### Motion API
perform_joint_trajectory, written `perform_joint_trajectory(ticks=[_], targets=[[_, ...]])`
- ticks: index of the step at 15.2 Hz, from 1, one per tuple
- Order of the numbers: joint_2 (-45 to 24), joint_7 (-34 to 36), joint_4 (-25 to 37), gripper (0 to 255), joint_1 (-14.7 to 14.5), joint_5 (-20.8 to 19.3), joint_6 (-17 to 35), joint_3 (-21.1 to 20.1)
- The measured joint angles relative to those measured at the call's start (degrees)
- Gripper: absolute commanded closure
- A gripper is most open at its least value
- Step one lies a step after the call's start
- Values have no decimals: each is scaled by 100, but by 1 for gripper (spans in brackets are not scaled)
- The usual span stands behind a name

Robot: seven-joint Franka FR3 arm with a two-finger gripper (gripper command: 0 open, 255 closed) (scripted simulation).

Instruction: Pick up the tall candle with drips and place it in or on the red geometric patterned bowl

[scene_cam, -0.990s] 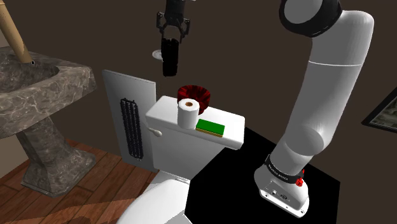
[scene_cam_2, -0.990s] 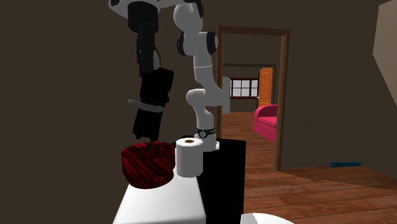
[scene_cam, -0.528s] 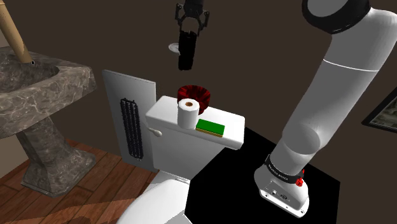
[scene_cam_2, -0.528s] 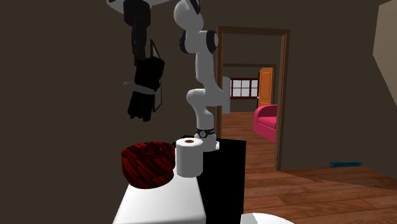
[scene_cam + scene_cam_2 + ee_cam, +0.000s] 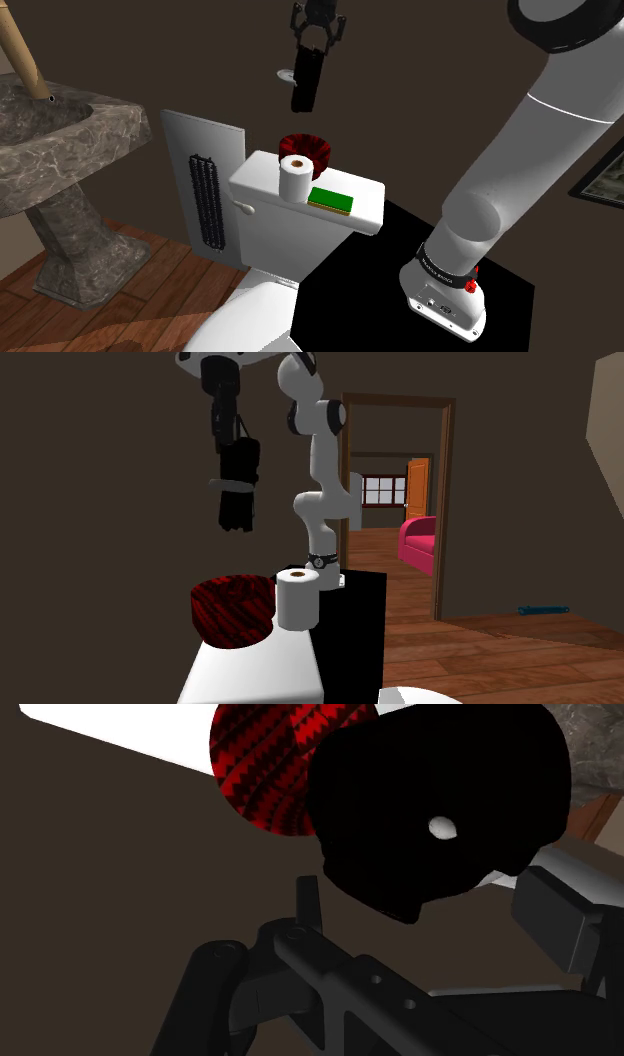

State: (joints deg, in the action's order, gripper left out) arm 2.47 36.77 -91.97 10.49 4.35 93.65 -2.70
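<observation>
Aloft, black candle clasped between fingers, above red bowl.

- A black candle is seen end-on, as a big dark round shape.
- It has a small white spot on its face.
- The gripper clasps the candle: its black fingers press it from both sides.
- A bowl with a red and black zigzag pattern lies beyond the candle, and the candle covers part of it.
- The bowl stands on a white surface.
- A dark brown wall is behind the fingers.
- A bit of grey stone shows beside the candle.
</observation>
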Motion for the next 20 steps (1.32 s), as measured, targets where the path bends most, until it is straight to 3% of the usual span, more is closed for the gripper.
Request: perform_joint_trajectory(ticks=[7,10,15,20], targets=[[200,-36,-465,255,79,-90,605,-64],[366,-30,-911,255,111,-87,1175,-81],[448,-50,-1248,255,157,-76,1235,-82],[502,-46,-1669,255,188,-77,1614,-105]])
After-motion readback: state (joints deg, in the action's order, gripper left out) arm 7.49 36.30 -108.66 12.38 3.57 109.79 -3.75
